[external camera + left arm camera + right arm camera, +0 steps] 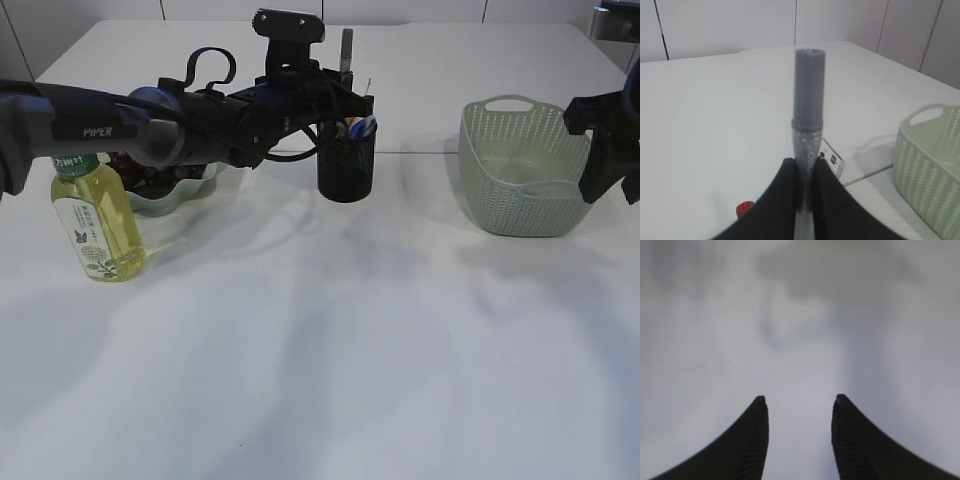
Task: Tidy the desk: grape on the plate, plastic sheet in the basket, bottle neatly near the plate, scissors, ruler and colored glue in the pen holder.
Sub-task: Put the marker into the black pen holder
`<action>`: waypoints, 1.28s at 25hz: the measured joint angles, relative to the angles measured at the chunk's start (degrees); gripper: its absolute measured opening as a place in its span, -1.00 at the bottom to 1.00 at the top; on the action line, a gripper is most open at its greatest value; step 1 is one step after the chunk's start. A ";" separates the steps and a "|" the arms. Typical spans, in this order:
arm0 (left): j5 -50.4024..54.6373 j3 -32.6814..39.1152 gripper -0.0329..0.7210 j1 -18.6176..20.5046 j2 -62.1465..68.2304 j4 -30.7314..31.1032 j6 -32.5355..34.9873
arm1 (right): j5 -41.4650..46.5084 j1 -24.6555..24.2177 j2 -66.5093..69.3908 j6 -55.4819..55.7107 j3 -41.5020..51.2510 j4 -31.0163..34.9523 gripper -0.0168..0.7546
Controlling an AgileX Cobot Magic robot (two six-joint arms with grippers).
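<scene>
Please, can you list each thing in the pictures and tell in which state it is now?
Left claw: shut on the glue stick.
Glue stick: capped, upright, above the pen holder.
Pen holder: upright, items inside.
Right claw: open, empty.
Basket: upright.
Bottle: upright, capped, beside the plate.
Plate: holds grapes.

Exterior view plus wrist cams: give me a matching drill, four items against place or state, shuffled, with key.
Items:
1. bottle
2. basket
3. glue stick
4. right gripper

States:
A. pinched upright between the fingers of the left gripper
B. open, nothing between its fingertips
C. standing at the table's left, beside the plate
D. pale green, on the table's right

Pairs: 1-C, 2-D, 3-A, 4-B
</scene>
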 joint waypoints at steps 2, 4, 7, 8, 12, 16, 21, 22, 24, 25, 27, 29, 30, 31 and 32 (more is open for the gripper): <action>0.19 0.00 -0.81 0.00 0.00 0.00 0.00 | 0.00 0.00 0.00 0.00 0.00 0.00 -0.06; 0.29 0.00 -0.81 0.00 0.00 0.00 0.00 | 0.00 0.00 0.00 0.00 0.00 0.00 -0.06; 0.40 0.00 -0.81 0.00 0.00 0.00 0.00 | 0.00 0.00 0.00 0.00 0.00 0.00 -0.06; 0.40 0.00 -0.81 0.00 0.00 0.00 0.00 | 0.00 0.00 0.00 0.00 0.00 0.00 -0.06; 0.40 0.00 -0.81 0.00 0.00 0.00 0.09 | 0.00 0.00 0.00 0.00 0.00 0.00 -0.06; 0.40 0.00 -0.80 0.00 0.00 0.00 0.09 | 0.00 0.00 0.00 0.00 0.00 0.00 -0.06; 1.21 0.00 -0.77 0.00 0.00 0.00 0.09 | 0.00 0.00 0.00 0.00 0.00 -0.02 -0.06; 1.32 0.00 -0.75 0.00 0.00 0.00 0.09 | 0.00 0.00 0.00 0.00 0.00 -0.02 -0.06; 1.45 0.00 -0.71 0.00 0.00 0.00 0.09 | 0.00 0.00 0.00 0.00 0.00 -0.02 -0.06; 1.45 0.00 -0.69 0.00 0.00 0.45 0.09 | 0.00 0.00 0.00 0.00 0.00 -0.02 -0.06; 1.55 0.00 -0.65 0.00 0.00 0.76 0.09 | 0.11 0.00 0.00 0.00 0.00 -0.02 -0.06; 1.55 0.00 -0.59 0.00 0.00 1.00 0.09 | 0.11 0.00 0.00 0.00 0.00 -0.02 -0.06; 1.55 0.00 -0.56 0.00 0.00 1.14 0.09 | 0.20 0.00 0.00 0.00 0.00 -0.02 -0.06; 1.66 0.00 -0.53 0.00 0.00 1.23 0.09 | 0.20 0.00 0.00 0.00 0.00 -0.02 -0.06; 1.66 0.00 -0.50 0.00 0.00 1.36 0.09 | 0.24 0.00 0.00 0.00 0.00 -0.02 -0.06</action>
